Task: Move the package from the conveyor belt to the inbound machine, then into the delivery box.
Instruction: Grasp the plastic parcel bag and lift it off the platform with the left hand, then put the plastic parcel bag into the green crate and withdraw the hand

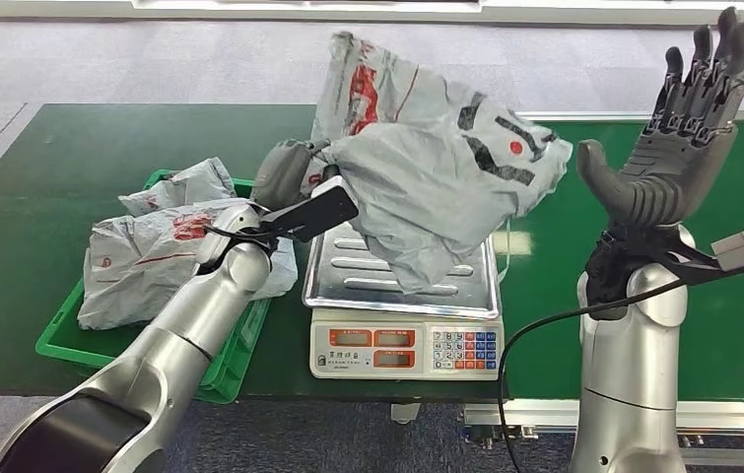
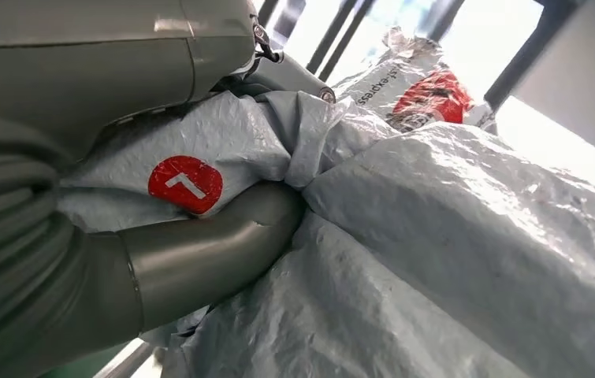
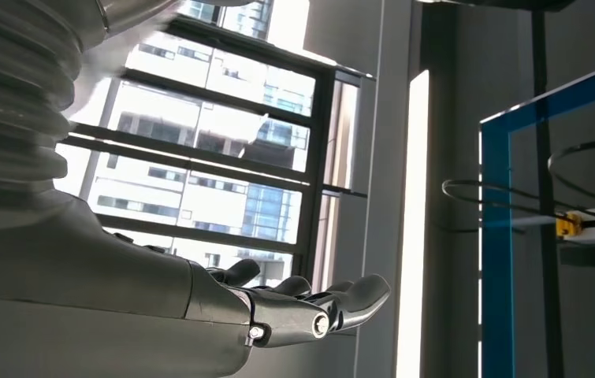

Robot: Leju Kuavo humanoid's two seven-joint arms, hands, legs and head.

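The scale (image 1: 402, 325) is sitting on the belt (image 1: 42, 197), near the front edge. The bin (image 1: 225, 370) is sitting just left of the scale, with two bags (image 1: 156, 251) lying in it. The package (image 1: 427, 172) is hanging over the scale's tray (image 1: 343, 271), in the left hand (image 1: 289, 177). The right hand (image 1: 668, 133) is standing up to the right of the scale, well apart from the package.

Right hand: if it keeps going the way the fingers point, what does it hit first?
Likely nothing. The right hand is open, fingers pointing up, apart from the package. Its wrist view shows distant windows beyond the fingertips; depth unclear.
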